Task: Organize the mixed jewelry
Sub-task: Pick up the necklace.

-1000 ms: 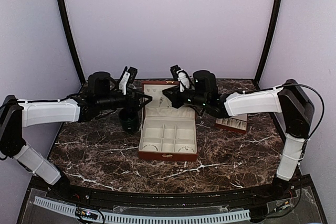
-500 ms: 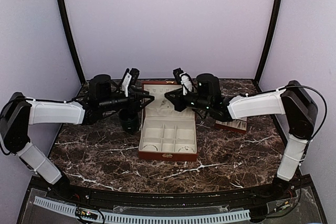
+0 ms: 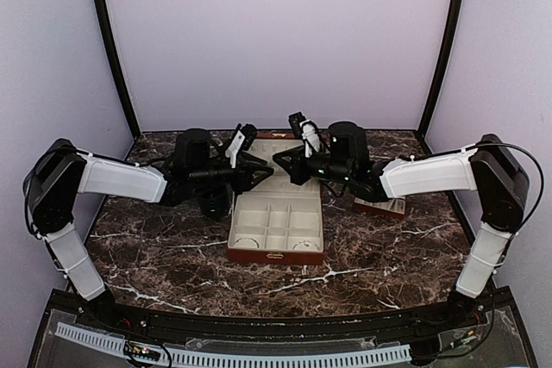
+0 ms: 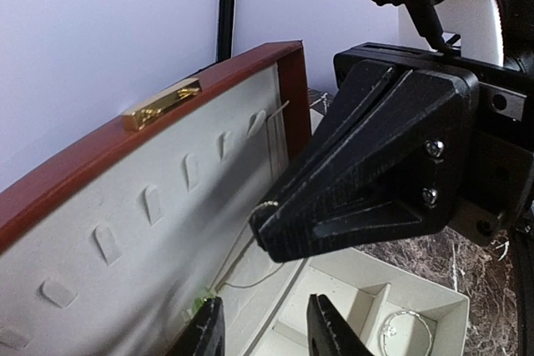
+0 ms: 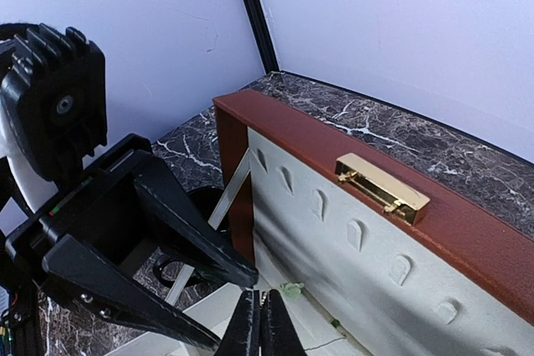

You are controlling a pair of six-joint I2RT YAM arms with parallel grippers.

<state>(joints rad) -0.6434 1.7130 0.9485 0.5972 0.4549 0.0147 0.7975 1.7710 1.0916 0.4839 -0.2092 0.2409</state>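
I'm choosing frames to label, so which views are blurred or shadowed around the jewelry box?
Top external: even light, sharp, jewelry box small. Left wrist: right gripper looms close, shadowing the lid lining. Right wrist: gold clasp crisp, glinting.

Box [image 3: 276,257] was red-brown outside with plain cream lining and a gold clasp [image 5: 382,188] on the lid. Table [image 3: 164,256] was dark brown marble with white veining. Left arm [image 3: 121,180] and right arm [image 3: 427,174] had white shells on black joints. Left gripper [image 3: 263,168] and right gripper [image 3: 283,158] were all black, with silver screw heads on the right one. Jewelry [image 4: 406,331] was pale silver. Cup [image 3: 213,202] looked near-black. Tray [image 3: 379,205] was cream with a red-brown edge. Backdrop [image 3: 276,40] was plain pale lilac, frame poles [image 3: 110,49] black.
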